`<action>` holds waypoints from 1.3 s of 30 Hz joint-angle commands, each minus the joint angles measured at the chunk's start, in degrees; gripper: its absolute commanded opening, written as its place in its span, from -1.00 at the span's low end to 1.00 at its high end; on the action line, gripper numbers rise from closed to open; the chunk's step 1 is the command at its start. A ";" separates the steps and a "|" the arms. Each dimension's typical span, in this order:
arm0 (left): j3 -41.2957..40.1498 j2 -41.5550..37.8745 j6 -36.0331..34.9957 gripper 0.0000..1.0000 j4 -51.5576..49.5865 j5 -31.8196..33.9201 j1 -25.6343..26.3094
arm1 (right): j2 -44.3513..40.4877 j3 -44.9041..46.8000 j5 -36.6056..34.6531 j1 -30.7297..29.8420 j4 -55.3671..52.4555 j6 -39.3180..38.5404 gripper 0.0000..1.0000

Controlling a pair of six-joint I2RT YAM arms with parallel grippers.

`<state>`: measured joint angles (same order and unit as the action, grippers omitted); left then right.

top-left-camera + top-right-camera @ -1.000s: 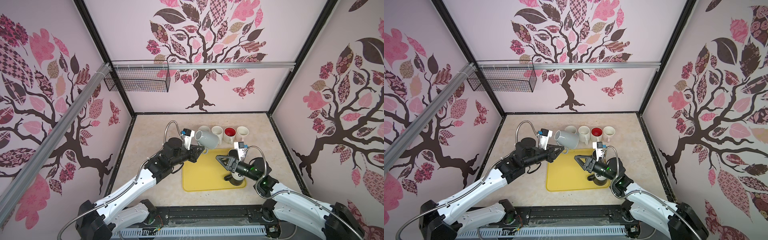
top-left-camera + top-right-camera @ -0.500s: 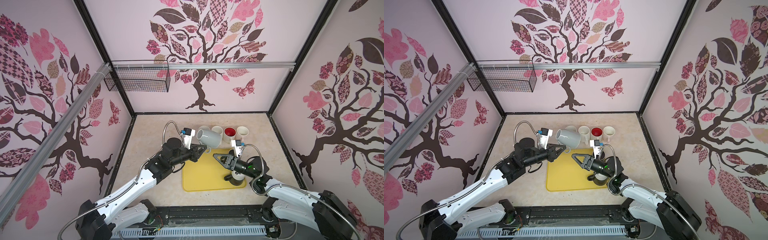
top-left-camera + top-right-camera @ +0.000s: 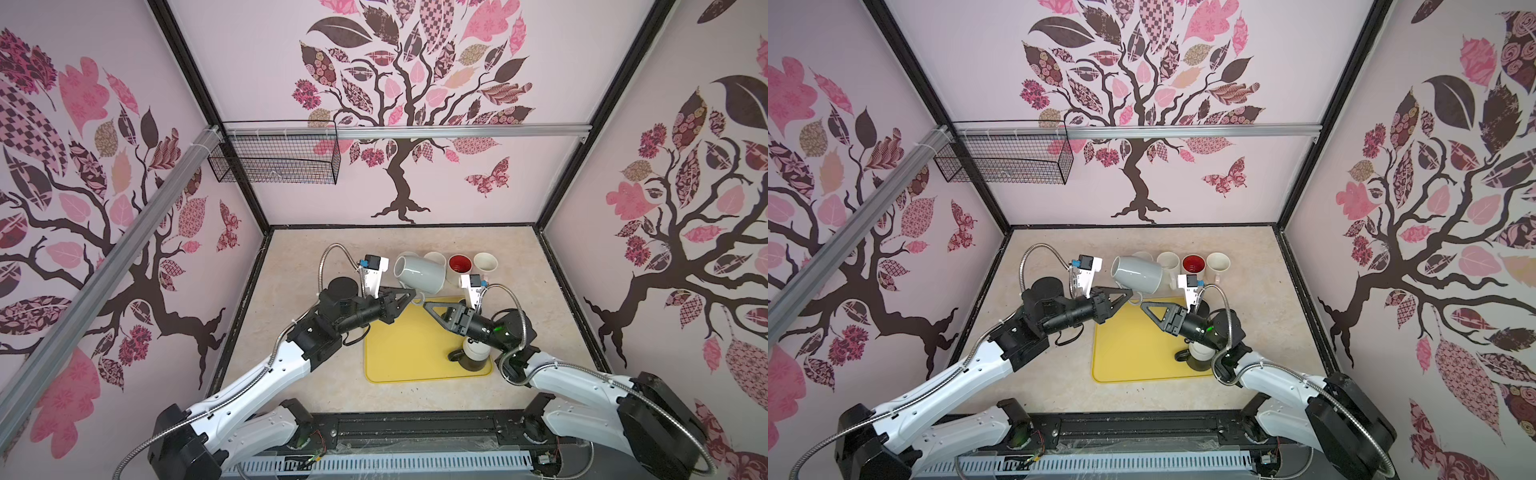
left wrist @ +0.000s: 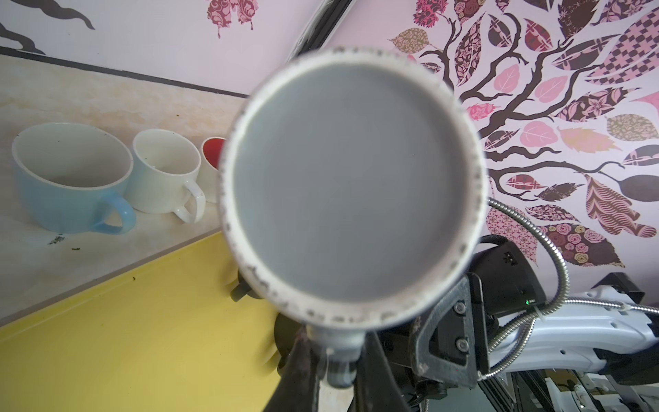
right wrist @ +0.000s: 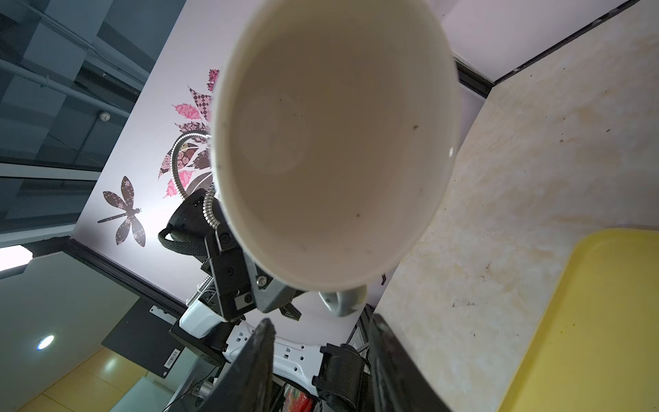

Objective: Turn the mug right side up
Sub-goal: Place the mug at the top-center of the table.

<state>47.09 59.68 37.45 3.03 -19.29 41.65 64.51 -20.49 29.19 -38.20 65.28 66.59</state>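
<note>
A grey mug hangs on its side above the back edge of the yellow tray. Its base faces my left wrist camera and its cream inside faces my right one. The handle points down. My left gripper is shut on that handle. From the other side, my right gripper stands open just short of the handle, with nothing between its fingers.
A dark mug stands upside down on the tray under my right arm. Along the back stand a light blue mug, a cream mug, a red-lined mug and another cream mug. A wire basket hangs on the back wall.
My right gripper has moved up and left, closer to the mug's handle, and its jaws have narrowed a little. The left gripper has carried the mug slightly to the right.
</note>
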 commanded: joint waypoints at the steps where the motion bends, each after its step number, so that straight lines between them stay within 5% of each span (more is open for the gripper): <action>1: -1.33 -1.76 1.08 -1.00 8.93 -1.61 -0.07 | 1.72 -3.46 0.95 -0.20 4.43 1.75 -0.11; 29: -5.37 -3.43 4.91 -1.00 14.33 -2.05 -0.08 | 16.45 -9.19 -0.10 -0.17 27.98 13.79 -0.31; 39: -6.75 -3.73 5.02 -1.00 14.85 -0.58 -0.06 | 16.96 -10.98 0.95 -0.20 26.67 13.16 -1.00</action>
<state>42.41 56.99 44.97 16.49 -20.12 41.41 81.41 -28.14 30.22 -38.20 87.88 78.46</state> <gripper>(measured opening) 0.147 0.181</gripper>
